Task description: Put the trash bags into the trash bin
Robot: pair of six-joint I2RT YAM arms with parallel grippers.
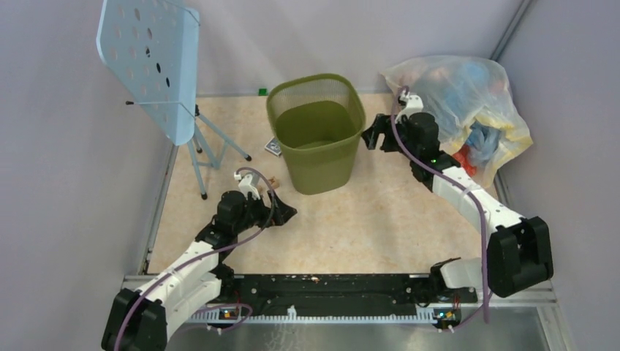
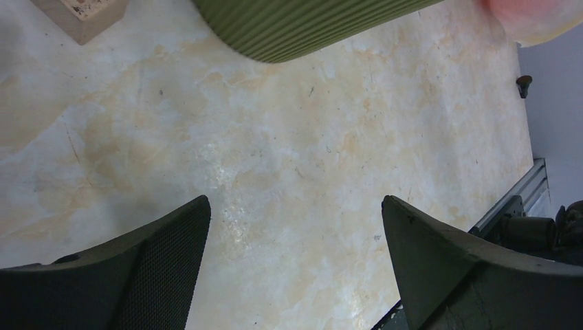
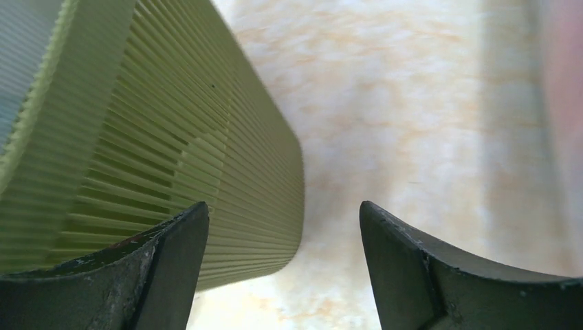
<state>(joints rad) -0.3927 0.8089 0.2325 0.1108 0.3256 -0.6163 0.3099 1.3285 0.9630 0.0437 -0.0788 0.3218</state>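
The trash bin point(image 1: 316, 131), olive-green with mesh sides, stands upright at the back middle of the floor. A trash bag shows plainly in the top view. In the right wrist view a pale blue-grey patch point(image 3: 27, 48) lies past the bin's rim; I cannot tell whether it is a bag. My right gripper point(image 1: 374, 135) hangs just right of the bin's rim, open, with the bin's ribbed wall point(image 3: 172, 137) beside its left finger and nothing between the jaws point(image 3: 282, 210). My left gripper point(image 1: 285, 214) is low over the floor, front-left of the bin, open and empty point(image 2: 294, 206). The bin's base point(image 2: 302, 24) is ahead of it.
A big clear sack point(image 1: 468, 95) stuffed with coloured items sits at the back right, behind the right arm. A pale blue perforated panel on a stand point(image 1: 150, 62) is at the back left. A small dark flat object point(image 1: 273, 147) lies by the bin's left foot. Walls close in on both sides.
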